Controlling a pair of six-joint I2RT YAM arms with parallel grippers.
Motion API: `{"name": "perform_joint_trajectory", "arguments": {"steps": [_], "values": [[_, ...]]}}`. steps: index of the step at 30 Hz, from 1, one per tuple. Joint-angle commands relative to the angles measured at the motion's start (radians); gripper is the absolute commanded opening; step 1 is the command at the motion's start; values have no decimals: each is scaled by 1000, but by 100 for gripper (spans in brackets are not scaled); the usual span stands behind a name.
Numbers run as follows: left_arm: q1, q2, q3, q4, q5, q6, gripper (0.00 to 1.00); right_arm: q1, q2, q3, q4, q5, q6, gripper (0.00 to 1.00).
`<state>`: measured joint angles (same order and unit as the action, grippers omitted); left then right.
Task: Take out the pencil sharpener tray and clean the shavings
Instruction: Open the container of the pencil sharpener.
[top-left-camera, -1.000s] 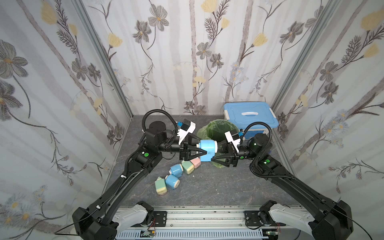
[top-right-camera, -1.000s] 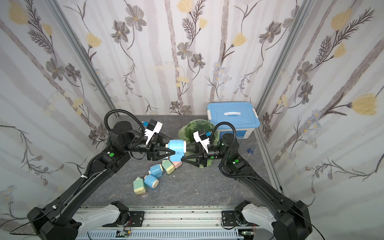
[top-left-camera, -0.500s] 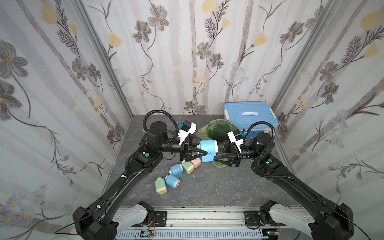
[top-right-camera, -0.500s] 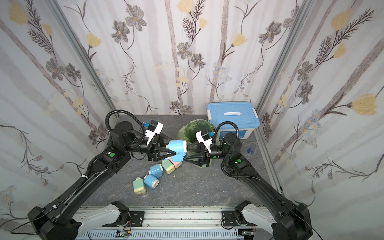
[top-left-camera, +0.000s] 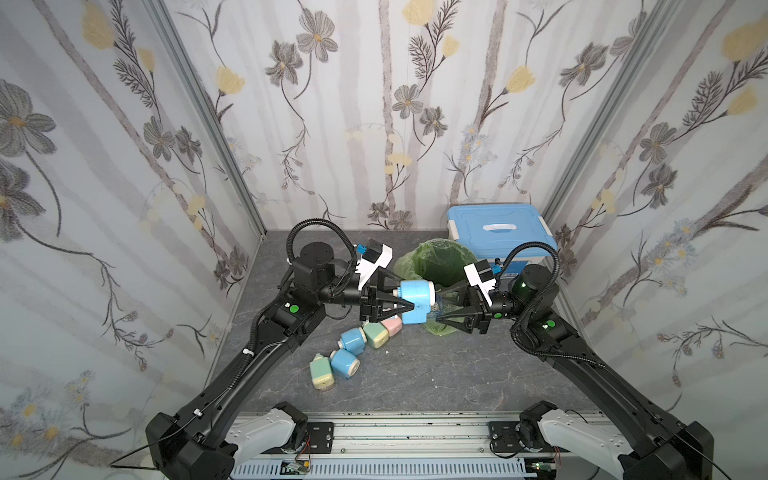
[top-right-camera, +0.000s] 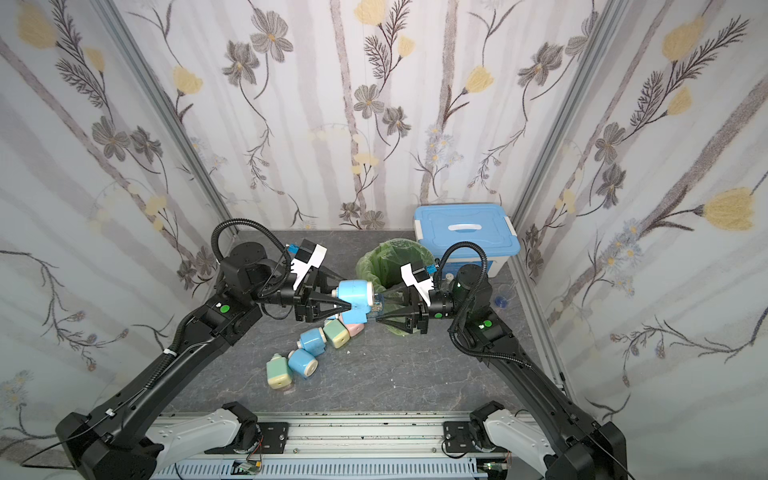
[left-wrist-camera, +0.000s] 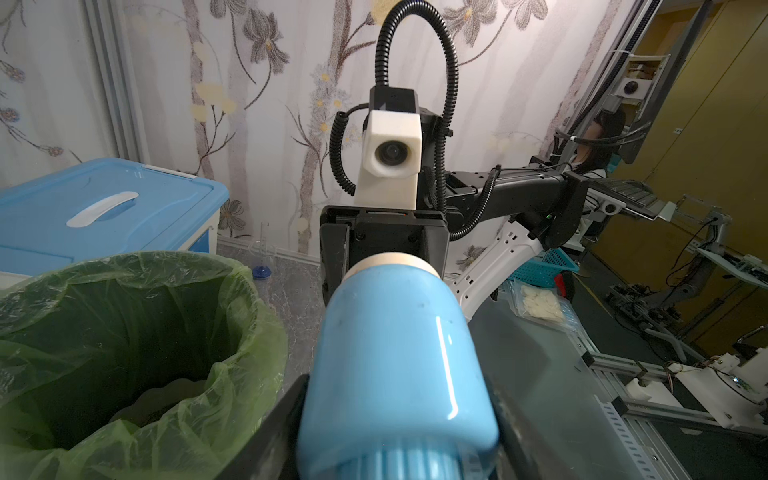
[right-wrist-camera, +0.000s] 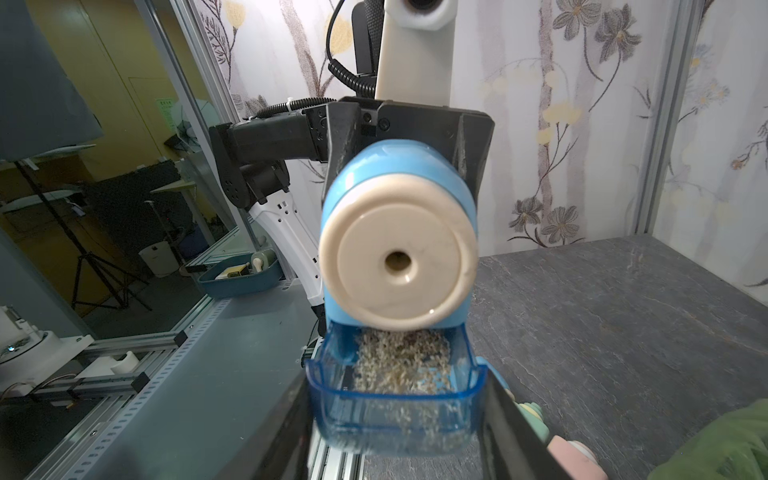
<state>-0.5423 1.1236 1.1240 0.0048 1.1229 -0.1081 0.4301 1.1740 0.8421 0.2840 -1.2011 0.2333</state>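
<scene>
A robot's 2 arms meet in mid-air just beside a green-bagged bin (top-left-camera: 440, 243), on the side nearer the robot. The left gripper (top-left-camera: 403, 300) is pinched across a blue sharpener (top-left-camera: 417, 300) that lies on its side, cream face turned toward the right arm. The right gripper (top-left-camera: 437, 308) is pinched on the side walls of the tray (right-wrist-camera: 395, 399), a clear blue drawer partly drawn out below that cream face. Pale shavings (right-wrist-camera: 401, 361) fill the tray (whether it hangs over the bin's opening, I cannot tell). 5 spare sharpeners (top-left-camera: 353, 338) lie on the table beside the bin. The tray looks light, thin and glossy, so it would likely slip or flex under a hard squeeze; its outer side walls seem the best hold, with its open top kept level until it is over the bin. The shavings are loose crumbs and would probably scatter at any jolt. The rounded sharpener shell looks hard and slick.
</scene>
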Motion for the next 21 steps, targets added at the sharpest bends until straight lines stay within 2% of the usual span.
{"name": "perform_joint_trajectory", "arguments": {"steps": [1,13,18,21], "values": [[2,-4,-6,39,-15,3,32,-23,-17,-2,-21,-7,-36,41],[36,-8,-33,92,-141,-38,32,-114,-72,-11,-129,18,-74,41],[51,-8,-39,92,-175,-41,32,-150,-72,-9,-128,43,-40,41],[61,-19,-41,77,-254,-39,32,-175,-63,4,-127,88,31,41]]}}
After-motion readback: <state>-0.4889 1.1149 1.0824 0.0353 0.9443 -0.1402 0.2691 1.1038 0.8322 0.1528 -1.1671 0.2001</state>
